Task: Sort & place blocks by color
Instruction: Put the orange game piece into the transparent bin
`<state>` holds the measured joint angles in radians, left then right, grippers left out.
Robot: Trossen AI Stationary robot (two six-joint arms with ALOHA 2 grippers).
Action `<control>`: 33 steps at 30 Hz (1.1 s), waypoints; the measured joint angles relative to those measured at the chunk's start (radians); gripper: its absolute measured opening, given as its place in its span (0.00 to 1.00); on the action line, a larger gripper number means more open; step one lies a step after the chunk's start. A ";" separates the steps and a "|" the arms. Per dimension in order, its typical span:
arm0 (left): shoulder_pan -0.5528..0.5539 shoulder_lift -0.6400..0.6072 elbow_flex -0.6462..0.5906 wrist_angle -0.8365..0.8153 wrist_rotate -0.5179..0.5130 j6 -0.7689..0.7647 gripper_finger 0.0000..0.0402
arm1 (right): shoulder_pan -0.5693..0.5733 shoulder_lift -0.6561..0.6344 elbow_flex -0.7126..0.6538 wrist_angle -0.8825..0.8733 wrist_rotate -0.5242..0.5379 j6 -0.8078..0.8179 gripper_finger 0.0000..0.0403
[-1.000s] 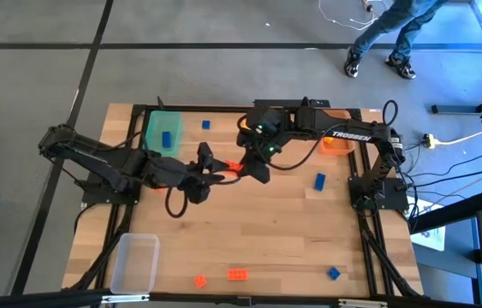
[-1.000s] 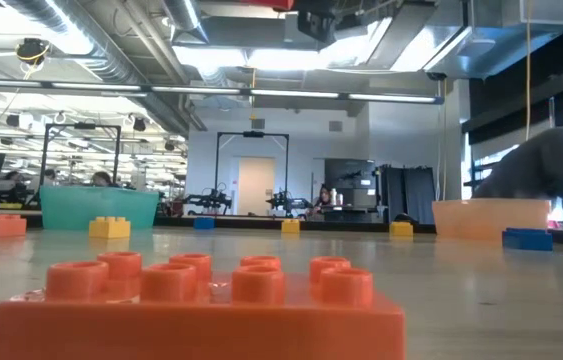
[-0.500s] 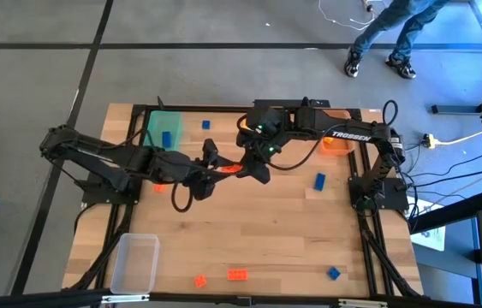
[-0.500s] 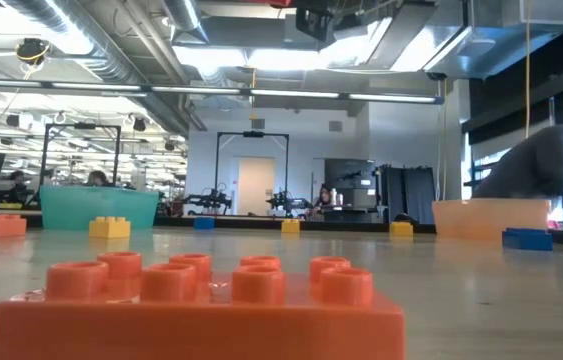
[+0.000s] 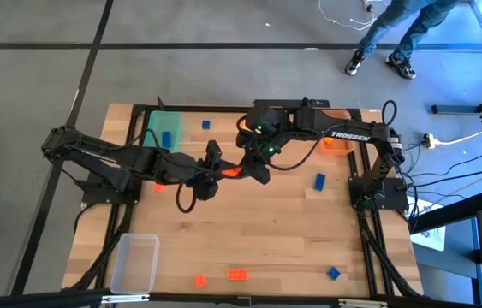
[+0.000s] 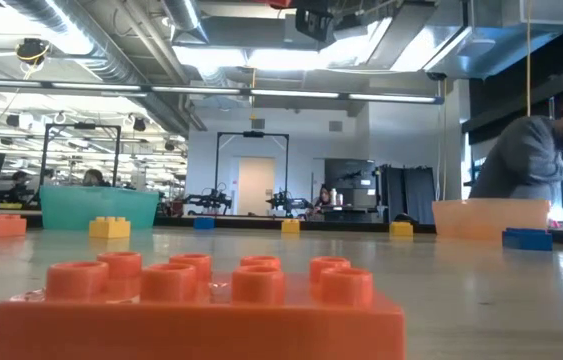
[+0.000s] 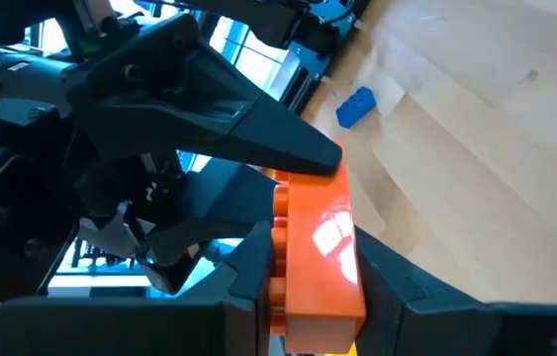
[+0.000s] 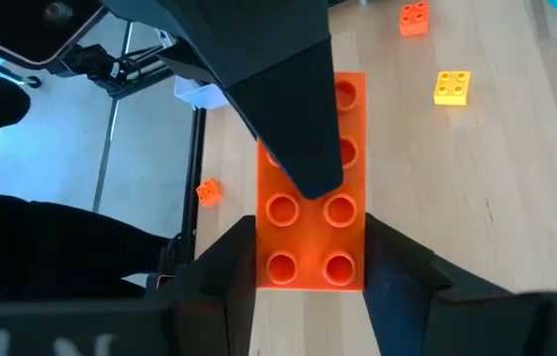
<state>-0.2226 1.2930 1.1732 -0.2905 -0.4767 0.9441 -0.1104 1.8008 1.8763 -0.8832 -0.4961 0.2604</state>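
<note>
Wooden table seen whole from above. Near the middle, both arms meet, their dark bodies hiding most of what passes between them. Only a sliver of red-orange brick visible from above between the two grippers; the low view blocked only along the bottom by another orange brick lying right before the lens, with neither gripper to be made out there.

Green tray at the far left of the table, partly covered by the left arm, a blue block inside. Orange tray at the far right, half hidden under the right arm. Clear tray at the near left corner, standing apart.

Left gripper just left of centre, fingers pressed against the studded top and the underside of the red-orange brick, clamped on it. Right gripper touching from the opposite side, its fingers flanking the same brick at one end and gripping it; the other arm's dark finger laid over the studs, covering part of them.

Loose blocks elsewhere: blue ones right of centre, at the far edge and near the front right; two orange ones at the front edge.
</note>
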 joint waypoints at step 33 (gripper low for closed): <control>-0.067 -0.147 -0.002 -0.690 0.512 -1.224 0.20 | -0.132 -0.103 0.000 -0.156 0.383 -0.380 0.57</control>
<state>-0.2896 1.1459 1.1717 -0.9805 0.0356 -0.2796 -0.2422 1.6981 1.8763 -1.0390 -0.1127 -0.1195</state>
